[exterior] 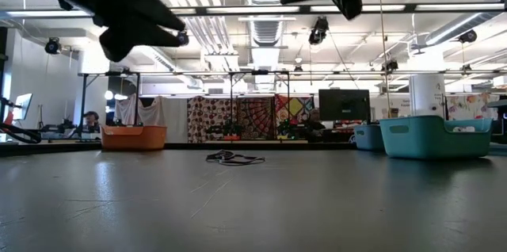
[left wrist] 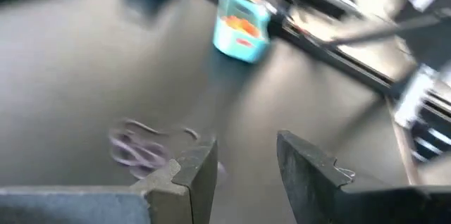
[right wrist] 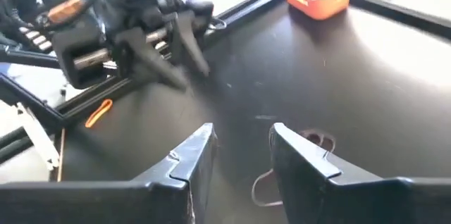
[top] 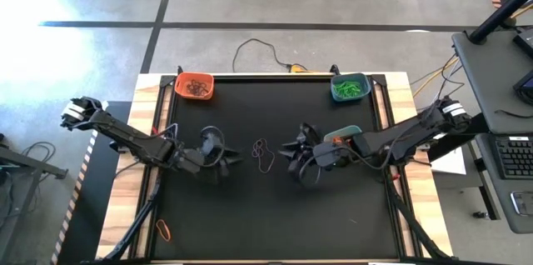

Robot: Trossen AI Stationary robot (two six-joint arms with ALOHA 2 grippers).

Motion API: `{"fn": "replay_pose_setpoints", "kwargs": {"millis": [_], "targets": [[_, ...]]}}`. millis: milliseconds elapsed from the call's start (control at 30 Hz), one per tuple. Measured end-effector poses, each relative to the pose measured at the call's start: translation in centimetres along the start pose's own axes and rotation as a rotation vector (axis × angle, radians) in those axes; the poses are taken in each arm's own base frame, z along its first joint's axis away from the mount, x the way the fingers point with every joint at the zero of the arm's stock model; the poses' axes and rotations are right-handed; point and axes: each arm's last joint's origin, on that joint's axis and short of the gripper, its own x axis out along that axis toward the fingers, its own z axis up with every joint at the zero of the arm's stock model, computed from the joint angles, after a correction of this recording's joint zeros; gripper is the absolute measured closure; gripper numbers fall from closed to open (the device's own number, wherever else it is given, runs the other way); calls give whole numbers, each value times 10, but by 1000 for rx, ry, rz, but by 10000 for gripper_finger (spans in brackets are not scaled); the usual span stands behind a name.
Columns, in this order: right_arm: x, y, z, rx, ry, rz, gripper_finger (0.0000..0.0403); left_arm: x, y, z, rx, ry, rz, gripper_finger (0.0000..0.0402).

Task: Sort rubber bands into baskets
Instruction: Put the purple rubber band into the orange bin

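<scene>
The left hand point(top: 236, 159) and the right hand point(top: 287, 150) are held above the middle of the bench point(top: 275, 215), each with its fingers narrowly apart and empty. Between them a small cluster of rubber bands point(top: 264, 156) lies on the dark surface. At the far edge are seen the orange basket point(top: 194, 87) on the left and the teal basket point(top: 350, 87) on the right; another teal basket point(top: 343, 135) sits beside the right arm.
</scene>
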Motion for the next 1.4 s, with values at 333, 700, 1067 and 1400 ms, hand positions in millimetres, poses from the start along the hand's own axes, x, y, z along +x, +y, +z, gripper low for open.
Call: {"fn": "replay_pose_setpoints", "kwargs": {"millis": [333, 700, 1067, 1400], "targets": [[-26, 10, 58, -321, 101, -30, 266, 63, 1, -11, -61, 210, -22, 271], [-90, -27, 82, -519, 256, -113, 255, 106, 7, 3, -82, 366, 229, 243], [-104, -59, 10, -299, 256, -62, 280, 116, 28, 18, -40, 313, 274, 182], [-93, -63, -12, -260, 300, -91, 309, 140, 44, -10, 128, 419, 268, 198]]}}
